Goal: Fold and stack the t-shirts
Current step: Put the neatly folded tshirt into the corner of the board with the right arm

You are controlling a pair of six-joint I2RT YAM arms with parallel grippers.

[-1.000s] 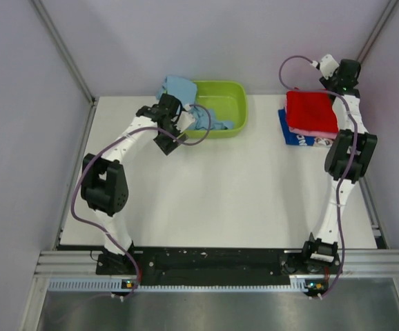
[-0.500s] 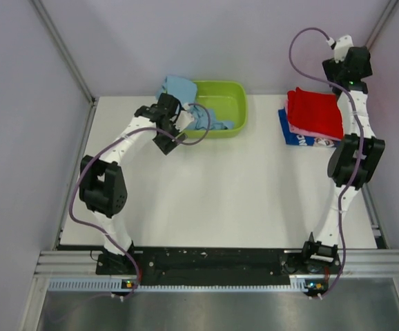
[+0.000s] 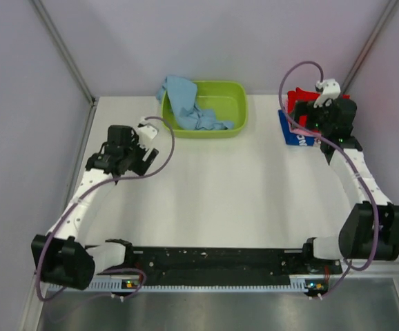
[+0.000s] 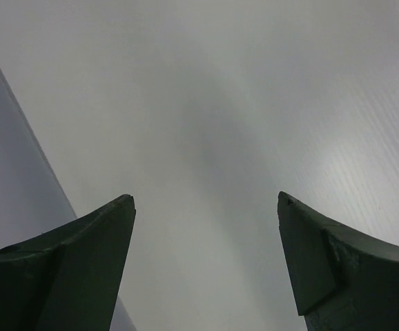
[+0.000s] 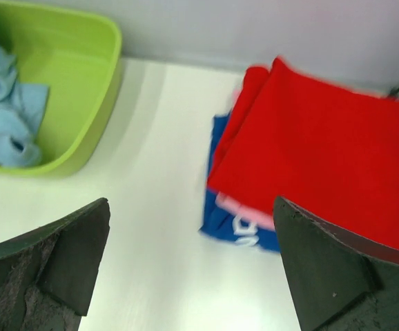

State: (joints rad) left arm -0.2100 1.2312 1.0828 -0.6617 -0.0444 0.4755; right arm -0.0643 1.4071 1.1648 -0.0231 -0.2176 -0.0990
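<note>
A folded stack of t-shirts lies at the back right: the red t-shirt (image 3: 297, 97) (image 5: 324, 155) on top, a pink one (image 5: 244, 210) under it, and a dark blue printed one (image 3: 293, 135) (image 5: 232, 231) at the bottom. A light blue t-shirt (image 3: 184, 103) (image 5: 3, 121) lies crumpled in the basin and hangs over its back left rim. My right gripper (image 3: 308, 117) (image 5: 191, 207) hovers over the stack's front left edge, open and holding nothing. My left gripper (image 3: 127, 158) (image 4: 205, 200) is open over bare table at the left, far from any cloth.
The lime green basin (image 3: 234, 93) (image 5: 82, 62) stands at the back centre. Walls close in the table at the back and both sides. The right arm's purple cable (image 3: 297, 69) loops above the stack.
The right gripper opened and came forward and up from behind the stack to over its front edge. The left arm pulled back from the basin to the left side of the table.
</note>
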